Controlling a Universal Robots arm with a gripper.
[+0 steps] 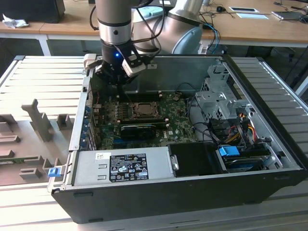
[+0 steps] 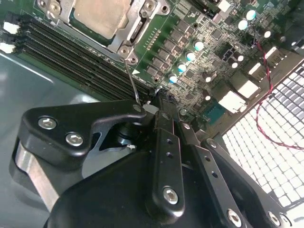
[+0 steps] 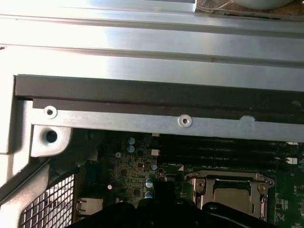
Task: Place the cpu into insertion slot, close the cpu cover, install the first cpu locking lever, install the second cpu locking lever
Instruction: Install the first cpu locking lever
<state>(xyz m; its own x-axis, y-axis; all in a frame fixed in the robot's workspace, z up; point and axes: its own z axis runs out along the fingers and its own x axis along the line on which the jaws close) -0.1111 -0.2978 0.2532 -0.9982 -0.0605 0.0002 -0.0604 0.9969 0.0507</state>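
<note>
I work over a grey ribbed worktop (image 1: 43,77) that carries an open computer case (image 1: 168,197), and my arm reaches down into its far corner at the exterior view's left. Inside lies the green circuit board (image 2: 209,52), with a long black ribbed block (image 1: 137,130) on the near side of the insertion slot (image 1: 134,109). The cpu cover (image 2: 137,28) looks to lie flat over the slot, and the cpu (image 2: 102,16) shows through its square window, seated level as far as I can judge. A thin wire lever (image 2: 132,80) runs from the slot's corner to my gripper (image 2: 151,107). Its free end meets the tip of my jaws, but I cannot tell whether they are closed on it or merely against it. The danger, as I judge it, is this springy lever: with a slight hold it could slip off and snap up, leaving the cover unclamped. Pushed askew, it could bend or miss its hook. My jaws also hang close over the long black memory slots (image 2: 71,52) and the little can-shaped parts (image 2: 190,56), so a low or crooked stroke could knock them. The cpu itself sits near my jaws but apart from them, at the lever's far end, with the memory slots alongside.
</note>
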